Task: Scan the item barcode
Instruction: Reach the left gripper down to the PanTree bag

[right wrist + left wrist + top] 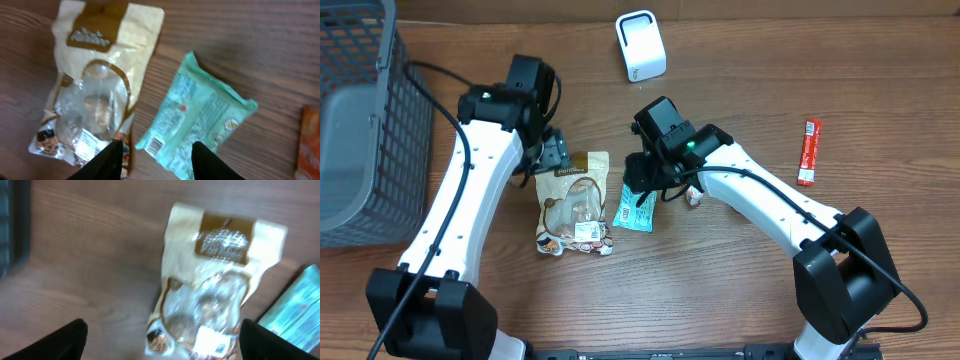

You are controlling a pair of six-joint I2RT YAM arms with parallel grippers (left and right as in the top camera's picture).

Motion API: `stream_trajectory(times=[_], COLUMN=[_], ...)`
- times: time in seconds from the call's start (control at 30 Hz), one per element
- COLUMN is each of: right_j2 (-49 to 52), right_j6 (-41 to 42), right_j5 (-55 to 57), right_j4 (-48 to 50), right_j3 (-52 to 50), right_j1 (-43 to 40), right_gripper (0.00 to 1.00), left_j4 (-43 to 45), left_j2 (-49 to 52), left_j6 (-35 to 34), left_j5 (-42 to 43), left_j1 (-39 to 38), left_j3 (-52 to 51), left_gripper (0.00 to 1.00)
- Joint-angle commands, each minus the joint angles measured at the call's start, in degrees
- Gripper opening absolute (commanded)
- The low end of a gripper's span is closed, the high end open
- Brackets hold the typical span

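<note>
A cream and brown snack bag (575,205) with a clear window lies flat on the wooden table. My left gripper (555,155) hovers over its top end. In the left wrist view the bag (215,280) lies below the left gripper (160,342), whose dark fingers (67,342) stand wide open at the frame's lower corners. A teal packet (635,212) lies just right of the bag, its barcode (155,145) facing up. My right gripper (157,162) is open, its fingertips (107,160) hovering above the teal packet (200,120). The white scanner (640,45) stands at the table's back.
A grey wire basket (365,120) fills the left edge. A red stick packet (808,152) lies at the right. A small wrapped item (695,197) sits by the right arm. Black cables trail from both arms.
</note>
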Motion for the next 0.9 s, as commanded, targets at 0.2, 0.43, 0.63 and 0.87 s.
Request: stream_trajectory(times=[0.2, 0.43, 0.63, 0.87], right_j2=[-0.07, -0.07, -0.07, -0.07], right_j6=[1.25, 1.18, 1.16, 1.16], right_j5=[1.95, 5.84, 8.02, 8.02], right_j4=[5.03, 3.85, 2.89, 2.64], right_j3=[-0.35, -0.37, -0.37, -0.37], right_j1=[2.43, 2.32, 2.34, 2.34], right_gripper=[0.45, 0.47, 0.5, 0.5], left_j4=[-5.33, -2.84, 5.09, 13.55], left_j2=[-0.68, -0.68, -0.68, -0.68], left_j6=[1.64, 1.49, -0.31, -0.33], left_j5=[14.75, 14.95, 14.69, 3.74], left_j1=[1.44, -1.92, -2.03, -2.03], left_j3=[-9.81, -20.22, -26.29, -28.13], left_gripper=[0.8, 0.84, 0.76, 0.63])
